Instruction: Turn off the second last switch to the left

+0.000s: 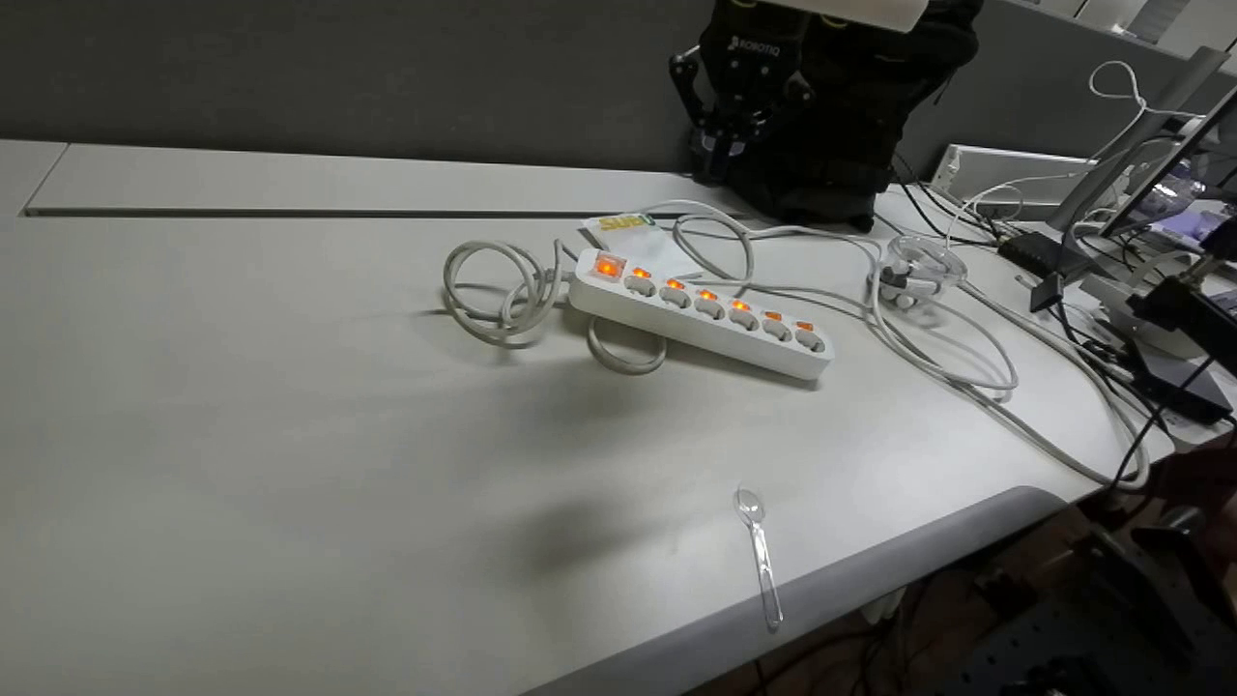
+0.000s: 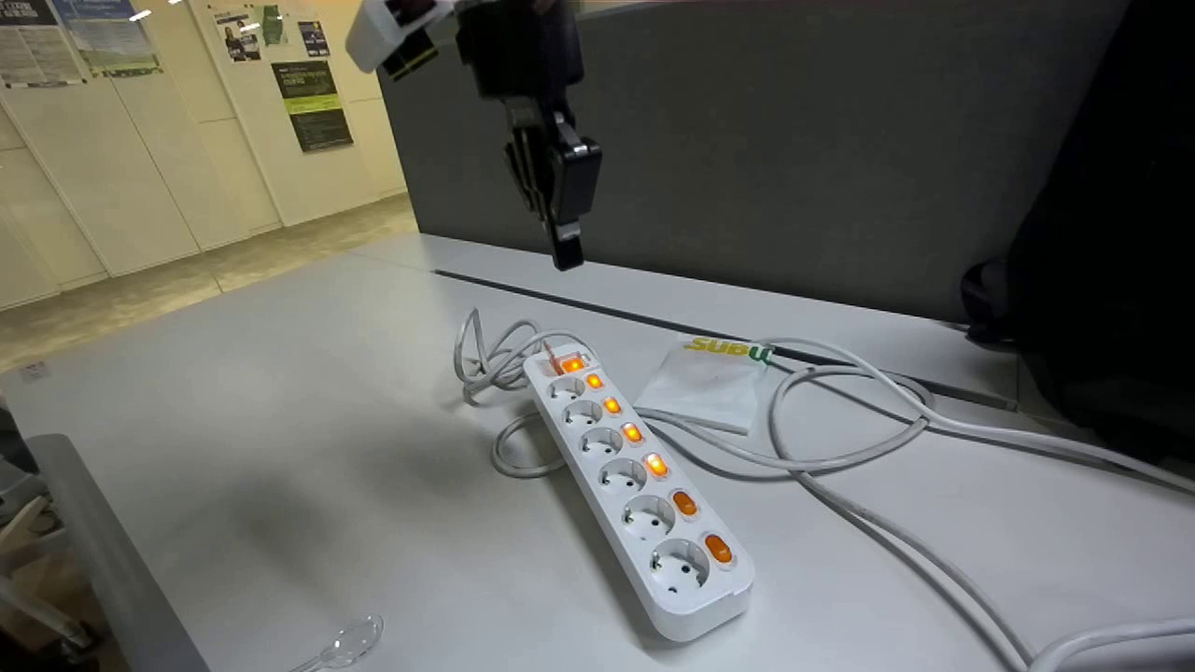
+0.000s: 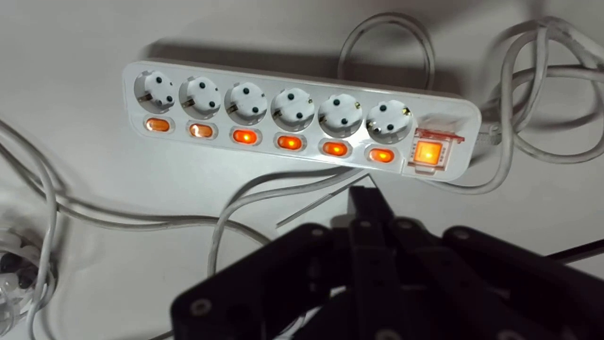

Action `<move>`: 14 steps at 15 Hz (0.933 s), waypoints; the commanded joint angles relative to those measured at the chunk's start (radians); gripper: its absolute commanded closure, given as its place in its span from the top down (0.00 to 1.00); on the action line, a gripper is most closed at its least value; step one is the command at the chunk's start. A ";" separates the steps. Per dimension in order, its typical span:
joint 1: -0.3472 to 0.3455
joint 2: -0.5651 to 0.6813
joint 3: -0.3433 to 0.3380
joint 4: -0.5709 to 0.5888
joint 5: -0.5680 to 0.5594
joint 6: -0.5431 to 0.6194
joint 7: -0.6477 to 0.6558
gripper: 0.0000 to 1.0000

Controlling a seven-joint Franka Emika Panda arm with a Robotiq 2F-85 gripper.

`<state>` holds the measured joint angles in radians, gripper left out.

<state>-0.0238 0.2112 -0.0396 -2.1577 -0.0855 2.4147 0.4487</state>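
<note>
A long white power strip [image 3: 264, 80] lies on the table; it also shows in both exterior views [image 1: 696, 329] [image 2: 597, 485]. It has a row of small orange rocker switches beside its sockets and one larger lit switch [image 3: 428, 152] at one end. The switch second from the left end in the wrist view [image 3: 200, 131] looks unlit, with white glare on it; it also shows in both exterior views [image 1: 773, 316] [image 2: 684, 502]. The end switch [image 3: 157, 124] beside it is unlit too. The others glow. My gripper [image 3: 370, 196] is shut, empty, above the table and apart from the strip.
Grey cable loops [image 1: 498, 295] lie by the strip's large-switch end. More cables [image 1: 870, 300] and a white packet [image 2: 709, 383] lie along its switch side. A clear plastic spoon [image 1: 759, 551] is near the front edge. A dark backpack [image 1: 850, 116] stands at the back.
</note>
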 commanded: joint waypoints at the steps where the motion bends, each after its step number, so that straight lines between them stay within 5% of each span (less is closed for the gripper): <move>1: 0.027 0.092 -0.039 0.048 0.002 0.048 0.098 0.00; 14: 0.087 0.239 -0.101 0.081 0.100 0.152 0.193 0.00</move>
<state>0.0464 0.4251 -0.1208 -2.1062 -0.0098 2.5720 0.5997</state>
